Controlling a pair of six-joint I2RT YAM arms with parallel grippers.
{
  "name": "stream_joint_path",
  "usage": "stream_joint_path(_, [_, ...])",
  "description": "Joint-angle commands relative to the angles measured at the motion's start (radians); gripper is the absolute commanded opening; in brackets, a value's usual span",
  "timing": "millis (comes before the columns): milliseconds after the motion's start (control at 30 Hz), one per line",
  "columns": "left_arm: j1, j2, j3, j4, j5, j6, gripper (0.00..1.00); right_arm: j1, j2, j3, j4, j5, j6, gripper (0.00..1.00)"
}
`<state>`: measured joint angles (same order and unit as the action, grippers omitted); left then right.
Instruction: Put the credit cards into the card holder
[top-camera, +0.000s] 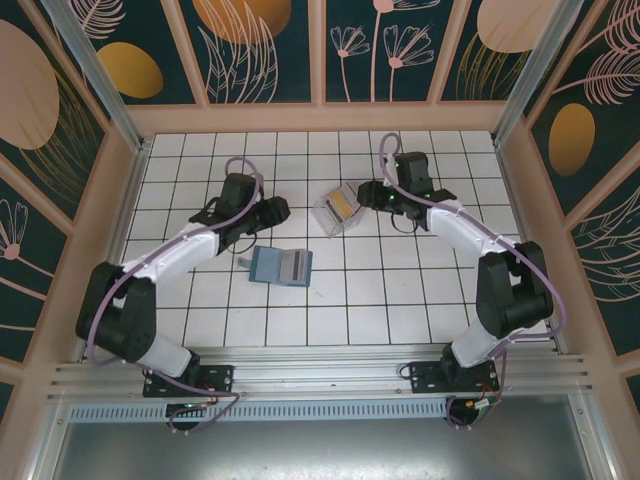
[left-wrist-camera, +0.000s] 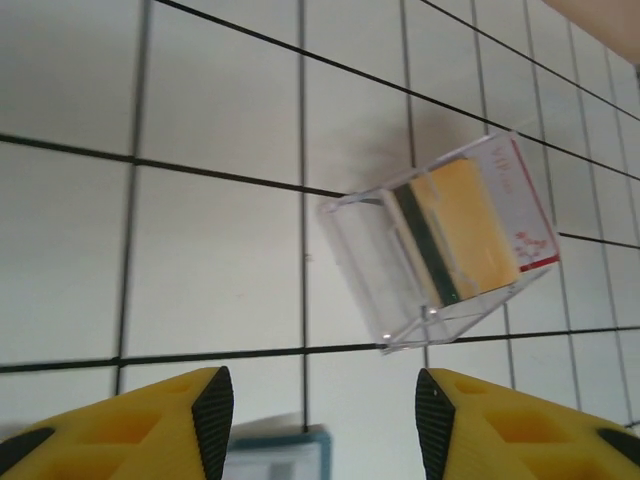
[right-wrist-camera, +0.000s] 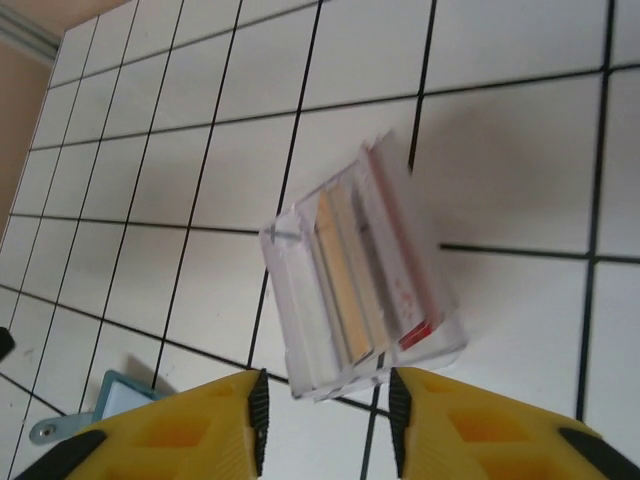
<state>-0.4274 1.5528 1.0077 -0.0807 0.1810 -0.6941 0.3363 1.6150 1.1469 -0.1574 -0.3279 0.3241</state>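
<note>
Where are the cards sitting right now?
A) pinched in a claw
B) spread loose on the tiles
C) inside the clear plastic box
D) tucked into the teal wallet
C: the yellow card and a red-edged card stand side by side inside the clear box.

Bright, even light from overhead; the white tiled floor (top-camera: 330, 300) looks nearly washed out. The arms (top-camera: 180, 250) cast soft, faint shadows. In the wrist views the clear box (left-wrist-camera: 440, 250) is fairly sharp, with small glints on its edges and a grey shadow beside it. The wallet (left-wrist-camera: 275, 455) at the frame edge is blurred.
</note>
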Motion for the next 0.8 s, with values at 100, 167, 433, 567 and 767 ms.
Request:
stream_joint_path(100, [-0.001,0.154,0.16,0.103,0.146,-0.042,0.54,-0.019,0.102,0.139,-0.082,0.026,-0.084,0.45])
stream_joint_path(167, [0.0,0.225,0.195,0.117,0.17,-0.051,0.54,-0.018,0.139,0.177,-0.107,0.026,-0.095,0.47])
stream_joint_path(433, [-0.017,0.402,0.339,0.114,0.204,-0.066,0.54,-0.013,0.265,0.296,-0.187,0.036,-0.138,0.53])
stream_joint_path(567, [-0.028,0.479,0.389,0.107,0.209,-0.066,0.54,0.002,0.313,0.341,-0.225,0.034,-0.157,0.55])
stream_joint_path(767, [-0.043,0.552,0.421,0.123,0.232,-0.079,0.54,0.021,0.366,0.386,-0.266,0.074,-0.172,0.56])
